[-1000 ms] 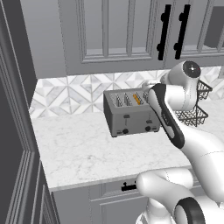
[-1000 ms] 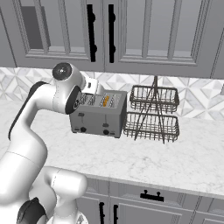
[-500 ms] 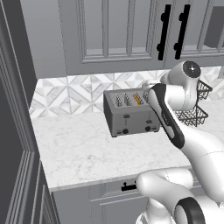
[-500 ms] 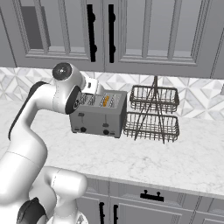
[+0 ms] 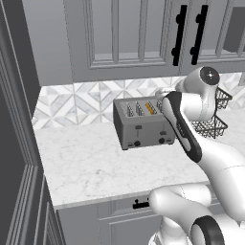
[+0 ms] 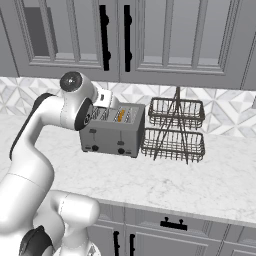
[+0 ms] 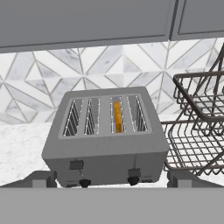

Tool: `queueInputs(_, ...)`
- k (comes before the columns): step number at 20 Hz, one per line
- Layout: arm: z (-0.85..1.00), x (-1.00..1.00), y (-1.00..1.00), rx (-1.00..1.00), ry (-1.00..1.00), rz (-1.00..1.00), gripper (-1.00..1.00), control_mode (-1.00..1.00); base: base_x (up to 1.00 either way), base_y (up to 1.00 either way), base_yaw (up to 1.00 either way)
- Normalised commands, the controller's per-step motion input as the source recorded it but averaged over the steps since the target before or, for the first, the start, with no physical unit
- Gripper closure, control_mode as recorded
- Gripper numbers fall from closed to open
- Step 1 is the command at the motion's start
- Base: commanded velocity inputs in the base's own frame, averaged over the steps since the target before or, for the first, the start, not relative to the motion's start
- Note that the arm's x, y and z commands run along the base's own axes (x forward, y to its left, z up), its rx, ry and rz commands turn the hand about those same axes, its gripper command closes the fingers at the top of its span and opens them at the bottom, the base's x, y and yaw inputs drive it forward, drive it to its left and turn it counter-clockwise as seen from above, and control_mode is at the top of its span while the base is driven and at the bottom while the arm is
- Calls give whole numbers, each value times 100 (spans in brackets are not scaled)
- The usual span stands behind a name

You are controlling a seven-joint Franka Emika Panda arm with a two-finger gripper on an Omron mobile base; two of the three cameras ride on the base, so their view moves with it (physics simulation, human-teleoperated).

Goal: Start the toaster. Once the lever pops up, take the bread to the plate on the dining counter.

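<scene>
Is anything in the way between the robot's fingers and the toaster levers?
Nothing visible is. In the hand view the open gripper looks straight at the toaster front, with both levers in plain sight. The wire basket rack stands beside the toaster on its right, off that path.

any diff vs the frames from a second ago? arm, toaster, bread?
No visible change. The arm is in the same pose over the toaster in both base views, with its jaws open and nothing taken hold of or let go. The bread sits in the same slot, and the wire basket rack stands beside the toaster as before.
</scene>
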Motion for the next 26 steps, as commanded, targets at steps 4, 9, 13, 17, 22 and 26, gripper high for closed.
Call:
queueInputs(4, 0, 0, 0, 0, 0, 0, -100, -100, 0, 0, 0)
queueInputs(9, 0, 0, 0, 0, 0, 0, -100, -100, 0, 0, 0)
queueInputs(13, 0, 0, 0, 0, 0, 0, -100, -100, 0, 0, 0)
queueInputs(17, 0, 0, 0, 0, 0, 0, -100, -100, 0, 0, 0)
queueInputs(22, 0, 0, 0, 0, 0, 0, -100, -100, 0, 0, 0)
queueInputs(26, 0, 0, 0, 0, 0, 0, -100, -100, 0, 0, 0)
